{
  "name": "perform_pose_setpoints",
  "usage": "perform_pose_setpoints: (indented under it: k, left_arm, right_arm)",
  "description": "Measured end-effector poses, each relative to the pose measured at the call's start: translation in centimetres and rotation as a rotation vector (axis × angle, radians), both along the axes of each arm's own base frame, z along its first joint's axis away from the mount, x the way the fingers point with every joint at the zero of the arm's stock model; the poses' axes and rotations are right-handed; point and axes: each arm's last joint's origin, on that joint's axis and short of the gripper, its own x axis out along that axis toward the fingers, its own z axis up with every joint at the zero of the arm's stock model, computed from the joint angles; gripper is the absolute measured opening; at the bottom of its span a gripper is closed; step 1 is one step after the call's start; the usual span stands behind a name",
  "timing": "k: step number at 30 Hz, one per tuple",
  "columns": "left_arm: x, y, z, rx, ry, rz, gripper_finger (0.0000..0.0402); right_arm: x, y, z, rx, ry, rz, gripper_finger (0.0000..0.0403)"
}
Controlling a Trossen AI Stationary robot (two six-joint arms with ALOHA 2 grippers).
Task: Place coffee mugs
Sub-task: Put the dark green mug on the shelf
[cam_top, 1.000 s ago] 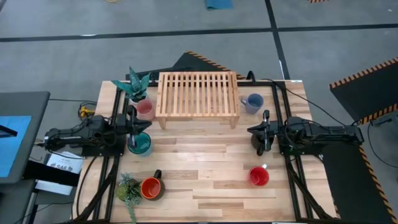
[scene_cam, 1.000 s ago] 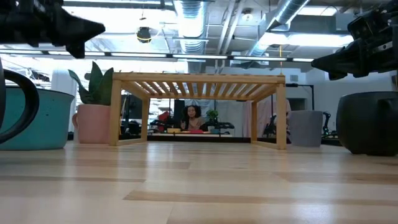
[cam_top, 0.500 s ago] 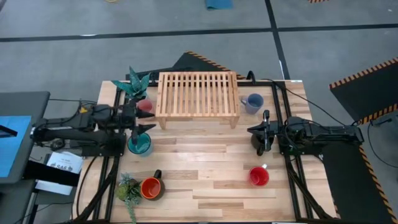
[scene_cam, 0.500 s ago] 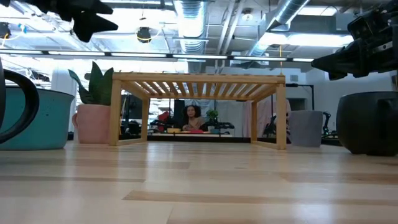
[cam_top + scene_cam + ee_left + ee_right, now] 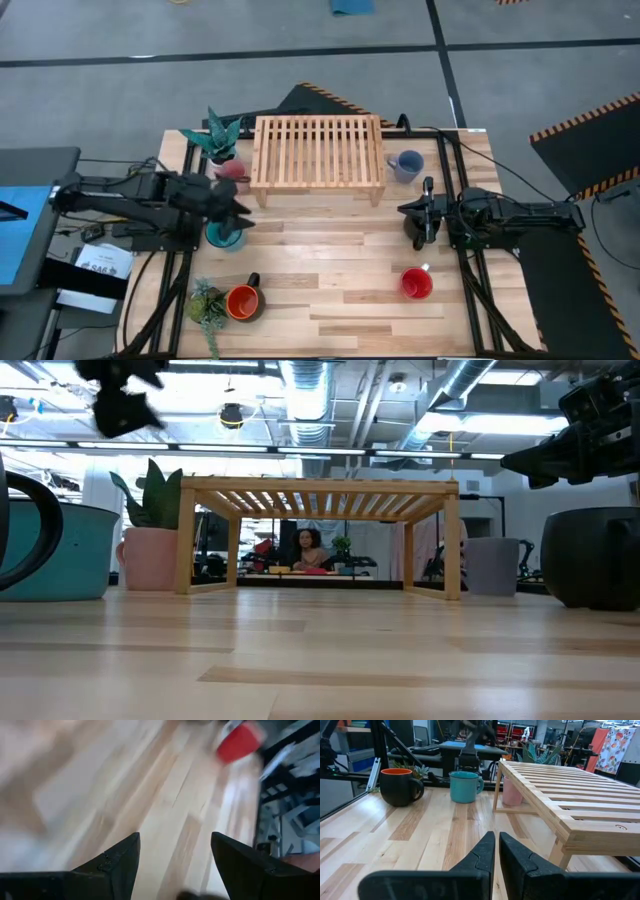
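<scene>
The left gripper [image 5: 238,211] hangs above the teal mug [image 5: 225,234] at the left side of the wooden worktop [image 5: 330,270], its fingers [image 5: 115,860] spread well apart with nothing between them (the left wrist view is smeared, showing only bare planks and the red mug [image 5: 240,742] far beyond the fingertips). The pink mug [image 5: 234,174] stands just beyond those fingers, against the near corner of the slatted wooden rack [image 5: 318,150], with a spiky teal plant [image 5: 219,135] beside it. The right gripper [image 5: 421,224] hangs still above the right side of the worktop, its fingers [image 5: 480,855] pressed almost together and empty. Ahead of those fingers, across the worktop, the right wrist view shows the teal mug, the pink mug under the rack's edge, and the black mug [image 5: 400,785] with its orange inside. In the high view the grey-blue mug [image 5: 406,166] sits beside the rack's right end, off to one side of the right fingers, and the red mug sits on the open planks to their other side. The black mug stands near the front left corner, touching a small green plant [image 5: 206,303].
</scene>
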Motion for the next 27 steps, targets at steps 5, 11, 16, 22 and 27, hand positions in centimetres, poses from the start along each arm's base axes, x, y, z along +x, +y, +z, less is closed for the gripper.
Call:
perform_pose_setpoints:
  k: [5,11,16,22,27]
  left_arm:
    - [-0.6,-1.0,-1.6,-0.081,0.194,0.106,0.0229]
    - [-1.4,-1.4,-2.7,-0.024,0.307,0.269,0.0229]
    - [-0.8,-2.2,-3.2,-0.023,0.336,0.29,0.0229]
    - [0.9,-2.9,-4.8,0.009,0.437,0.319,0.0229]
    - [2.4,-3.5,-6.4,0.051,0.532,0.325,0.0229]
  right_arm:
    - [0.0,0.0,0.0,0.0,0.0,0.0,0.0052]
    - [0.0,0.0,0.0,0.0,0.0,0.0,0.0052]
    - [0.0,0.0,0.0,0.0,0.0,0.0,0.0052]
    - [0.0,0.0,0.0,0.0,0.0,0.0,0.0052]
    - [0.0,0.0,0.0,0.0,0.0,0.0,0.0052]
